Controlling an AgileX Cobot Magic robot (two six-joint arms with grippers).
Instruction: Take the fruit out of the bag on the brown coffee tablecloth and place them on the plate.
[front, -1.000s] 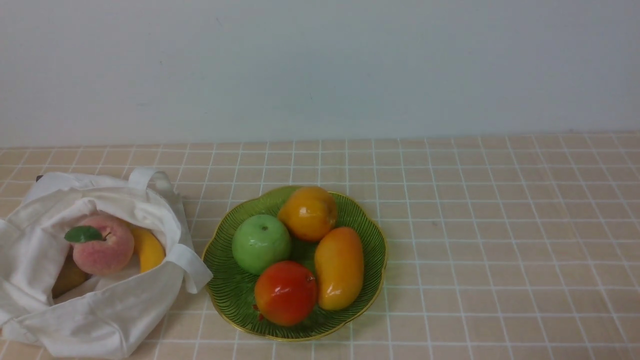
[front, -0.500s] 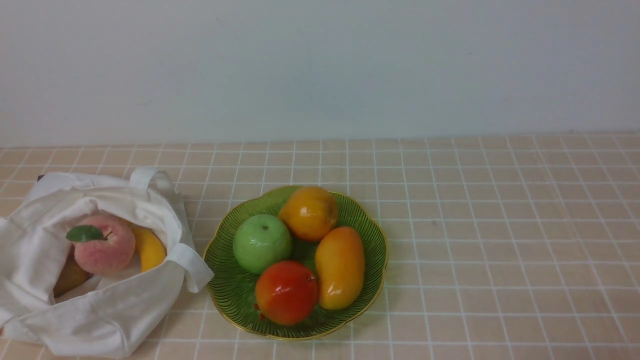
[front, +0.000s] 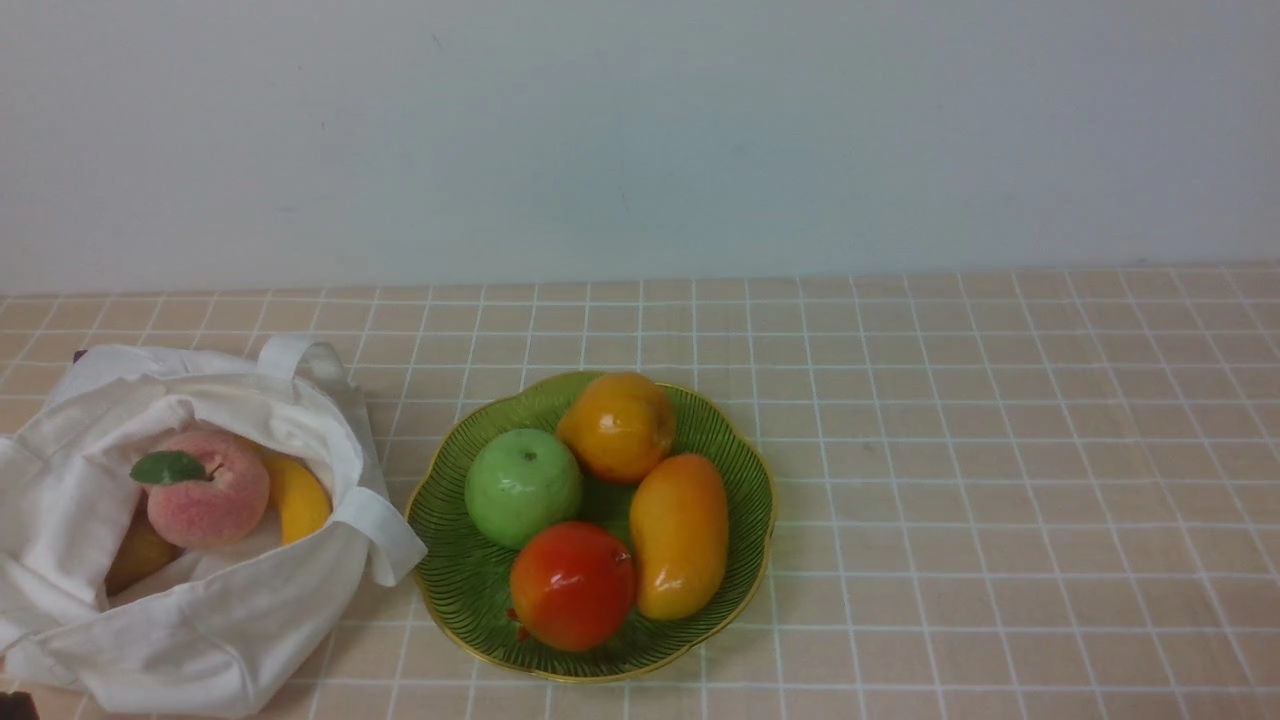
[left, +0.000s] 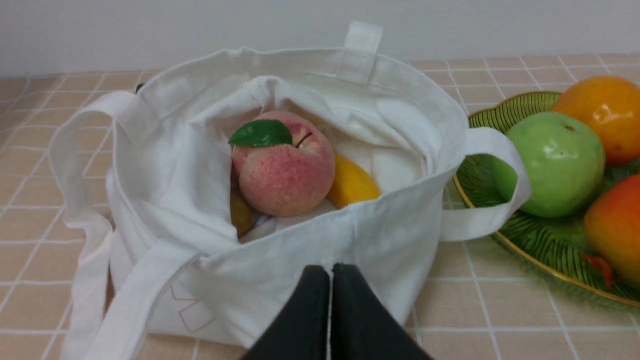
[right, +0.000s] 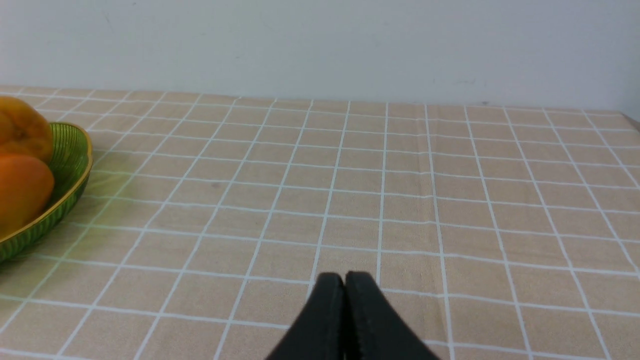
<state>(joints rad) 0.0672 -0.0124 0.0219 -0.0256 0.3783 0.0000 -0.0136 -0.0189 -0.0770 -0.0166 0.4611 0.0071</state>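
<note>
The white bag (front: 200, 620) lies open at the front left of the tablecloth (front: 1000, 450). In it are a pink peach (front: 208, 492) with a green leaf, a yellow fruit (front: 300, 500) and a brownish fruit (front: 135, 562), also in the left wrist view: peach (left: 285, 167), yellow fruit (left: 352, 186), brownish fruit (left: 241, 215). The green plate (front: 455, 580) holds a green apple (front: 522, 487), an orange fruit (front: 618, 425), a mango (front: 680, 535) and a red fruit (front: 572, 585). My left gripper (left: 330, 272) is shut and empty, just before the bag's near wall (left: 300, 260). My right gripper (right: 344, 280) is shut and empty over bare cloth.
A pale wall runs along the back of the table. The plate's edge (right: 60, 205) shows in the right wrist view, off to the side of the right gripper. A bag strap (left: 495, 220) hangs over the plate's rim.
A dark corner of the left arm has come into the front view's bottom left. The bag, fruit and plate have not moved.
</note>
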